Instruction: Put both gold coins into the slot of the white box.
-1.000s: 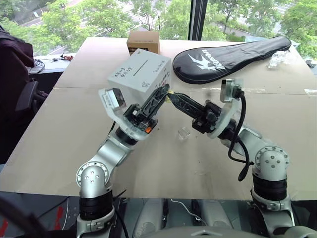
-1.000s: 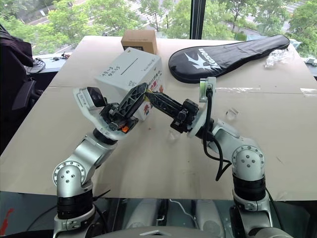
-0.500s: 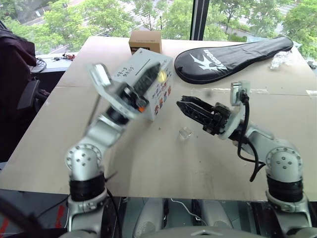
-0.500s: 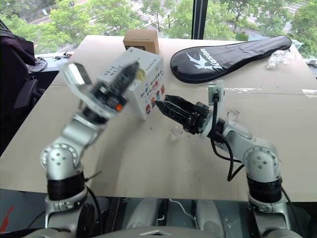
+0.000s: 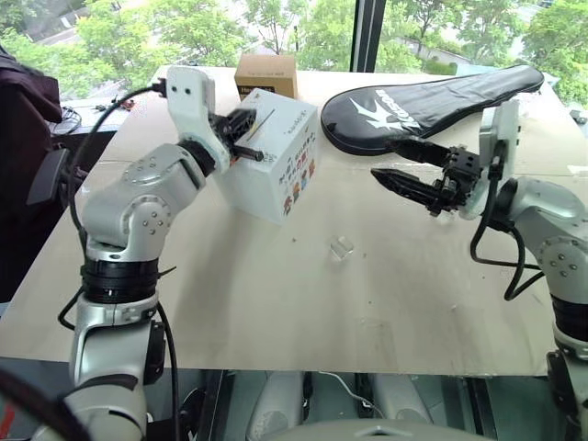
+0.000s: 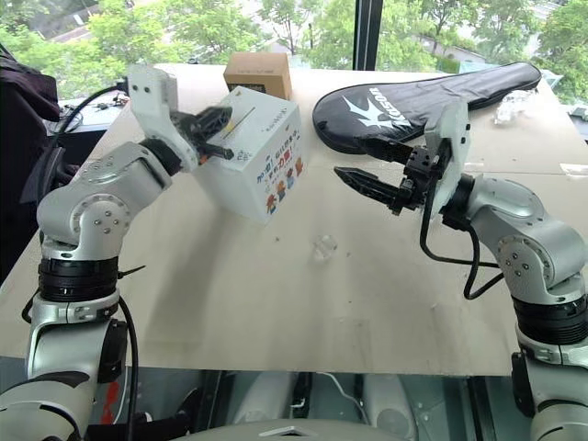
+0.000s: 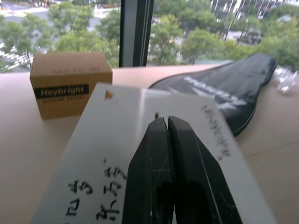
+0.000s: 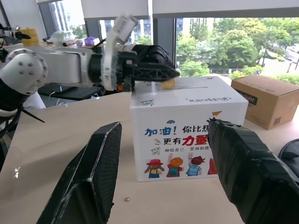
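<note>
White box (image 5: 276, 161) sits toward the left of the tan tabletop (image 5: 303, 303), flat on its base and turned at an angle, its slotted top facing up. Brown carton (image 5: 267, 76) stands just behind it near the far edge; black racket cover (image 5: 432, 101) lies along the far right, with crumpled clear plastic (image 5: 516, 108) at its far end. Wide bare board in front of the box and out toward the near edge, broken by one small clear plastic holder (image 5: 342, 248) out in the open.

My left claw (image 5: 250, 147) is over the top face of the box, fingers (image 7: 161, 172) pressed together, pinching a gold coin (image 8: 167, 83) at the tips. The coin hangs just above the top face, close by the slot (image 8: 198, 87), not in it. In the left wrist view the closed tips cover most of the slot, black handwriting (image 7: 91, 205) on either side.

My right claw (image 5: 390, 162) hangs well clear to the right of the box, above open table, fingers (image 8: 91, 177) spread wide with nothing between them, pointing at the cartoon-figure side.

Second coin: cannot tell where it is.
</note>
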`<act>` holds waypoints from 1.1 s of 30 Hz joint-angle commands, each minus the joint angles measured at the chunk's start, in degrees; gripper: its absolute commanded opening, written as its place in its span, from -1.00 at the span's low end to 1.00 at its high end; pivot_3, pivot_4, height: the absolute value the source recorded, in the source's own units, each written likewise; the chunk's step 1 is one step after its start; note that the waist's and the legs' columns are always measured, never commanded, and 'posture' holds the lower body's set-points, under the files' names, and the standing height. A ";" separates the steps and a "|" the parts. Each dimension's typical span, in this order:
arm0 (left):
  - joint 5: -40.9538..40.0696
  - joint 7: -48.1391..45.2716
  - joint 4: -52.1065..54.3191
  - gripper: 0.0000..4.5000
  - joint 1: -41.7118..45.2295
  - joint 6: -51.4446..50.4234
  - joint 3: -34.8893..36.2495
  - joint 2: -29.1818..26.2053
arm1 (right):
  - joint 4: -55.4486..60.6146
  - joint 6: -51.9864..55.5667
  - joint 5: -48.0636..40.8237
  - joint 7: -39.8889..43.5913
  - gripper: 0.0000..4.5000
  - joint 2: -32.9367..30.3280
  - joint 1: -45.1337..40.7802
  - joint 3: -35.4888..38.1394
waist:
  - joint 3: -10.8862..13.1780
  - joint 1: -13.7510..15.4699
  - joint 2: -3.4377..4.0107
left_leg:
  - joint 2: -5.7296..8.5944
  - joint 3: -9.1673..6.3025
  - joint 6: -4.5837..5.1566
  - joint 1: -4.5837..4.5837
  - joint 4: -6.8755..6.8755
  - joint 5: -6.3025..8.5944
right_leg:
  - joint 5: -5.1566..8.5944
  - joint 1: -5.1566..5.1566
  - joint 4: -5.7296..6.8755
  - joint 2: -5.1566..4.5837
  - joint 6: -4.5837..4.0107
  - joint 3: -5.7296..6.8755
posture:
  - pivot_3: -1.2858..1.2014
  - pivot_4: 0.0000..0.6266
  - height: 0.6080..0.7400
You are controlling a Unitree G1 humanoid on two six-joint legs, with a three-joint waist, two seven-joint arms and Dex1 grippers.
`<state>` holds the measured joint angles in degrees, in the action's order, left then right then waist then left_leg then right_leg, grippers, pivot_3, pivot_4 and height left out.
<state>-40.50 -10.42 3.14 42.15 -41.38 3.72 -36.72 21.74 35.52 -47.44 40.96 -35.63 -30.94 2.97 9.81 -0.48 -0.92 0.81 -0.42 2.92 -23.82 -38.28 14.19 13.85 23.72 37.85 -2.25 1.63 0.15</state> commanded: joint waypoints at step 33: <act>22.06 -9.07 -4.28 -1.00 2.78 -6.59 -3.19 4.30 | 2.29 0.35 2.21 0.19 0.39 0.75 -1.74 0.83 | -0.19 -0.01 0.25 | 0.00 -0.01 0.07 0.15 -0.05 0.04 | -0.02 -0.06 0.21 -0.10 -0.02 0.00 | 0.03 -0.52 1.00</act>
<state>-19.27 -20.13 1.42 46.32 -45.18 1.03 -32.95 21.98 36.05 -45.27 40.99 -34.56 -31.33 2.97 9.62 -0.49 -0.67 0.82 -0.42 2.99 -23.67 -38.34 14.23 13.82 23.66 38.05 -2.35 1.61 0.15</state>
